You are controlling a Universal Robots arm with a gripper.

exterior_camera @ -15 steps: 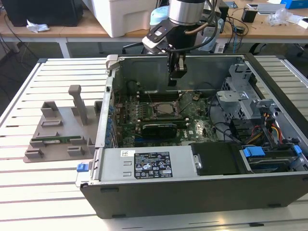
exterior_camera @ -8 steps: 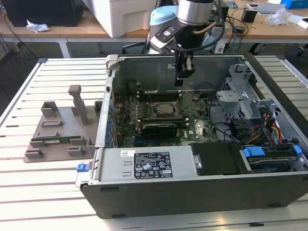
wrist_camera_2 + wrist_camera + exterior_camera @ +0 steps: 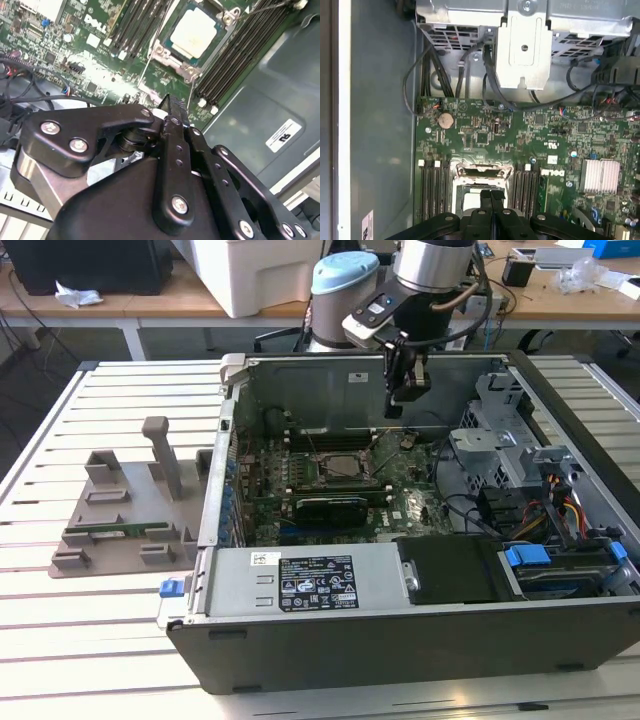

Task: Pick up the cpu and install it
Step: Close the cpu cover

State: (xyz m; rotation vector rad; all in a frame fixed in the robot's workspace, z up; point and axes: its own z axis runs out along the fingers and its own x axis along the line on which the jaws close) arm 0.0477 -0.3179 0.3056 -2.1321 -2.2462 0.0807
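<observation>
Cpu (image 3: 195, 32) sits in the socket (image 3: 167, 55); 1 gripper (image 3: 170, 102) hangs above it, clenched and empty. Placement looks done.

One dark grey metal computer case (image 3: 420, 640) on one white slatted desk (image 3: 100, 640). Inside, we've got one small flat square silvery-grey cpu (image 3: 194, 33). Two banks of black memory slots (image 3: 434, 189), one either side of the cpu. One round silver coin battery (image 3: 445, 119) near the cpu, one finned silver heatsink (image 3: 600, 176) farther from it. And one black tool (image 3: 490, 196).
</observation>
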